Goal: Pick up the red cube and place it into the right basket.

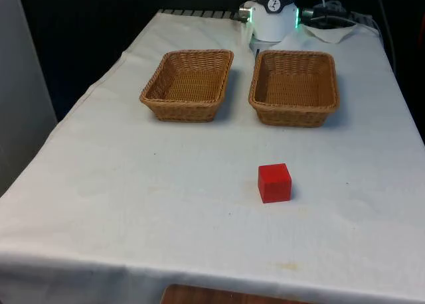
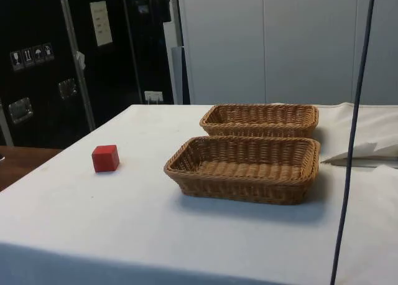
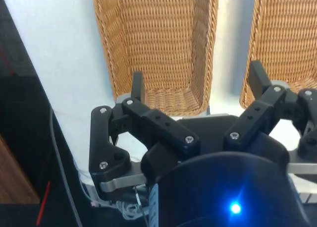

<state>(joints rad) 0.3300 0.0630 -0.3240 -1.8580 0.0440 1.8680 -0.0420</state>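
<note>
Start of task: red cube (image 1: 274, 182) untouched.
I hold my gripper (image 3: 195, 88) spread wide above the wicker baskets (image 1: 293, 87), ready to descend.

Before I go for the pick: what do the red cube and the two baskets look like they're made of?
The red cube looks solid, wood or plastic, I cannot tell which: matte painted faces, crisp edges, no shine. Both baskets, one on the front view's left and one on its right, look like woven wicker or rattan: tan strands in visible rows with braided rims.
</note>
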